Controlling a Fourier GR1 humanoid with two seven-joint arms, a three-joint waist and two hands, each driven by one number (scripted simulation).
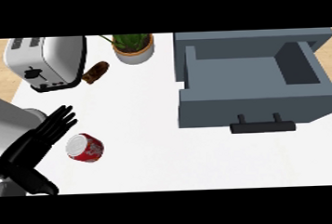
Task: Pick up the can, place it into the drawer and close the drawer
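Observation:
A red can [86, 148] with a pale silver top stands slightly tilted on the white counter [149, 147] at the lower left. My left hand [29, 151] is just left of it, palm turned toward the can, fingers [58, 123] straight and pointing up and to the right; it is open and holds nothing. The thumb reaches toward the lower edge. At the right, the grey drawer [195, 75] is pulled open and shows nothing inside, its dark handle [263, 126] facing me. My right hand does not show.
A silver toaster [47, 62] stands at the back left, with a small brown pastry [95, 72] beside it. A potted plant [133, 49] sits at the back centre. Bare counter lies between the can and the drawer.

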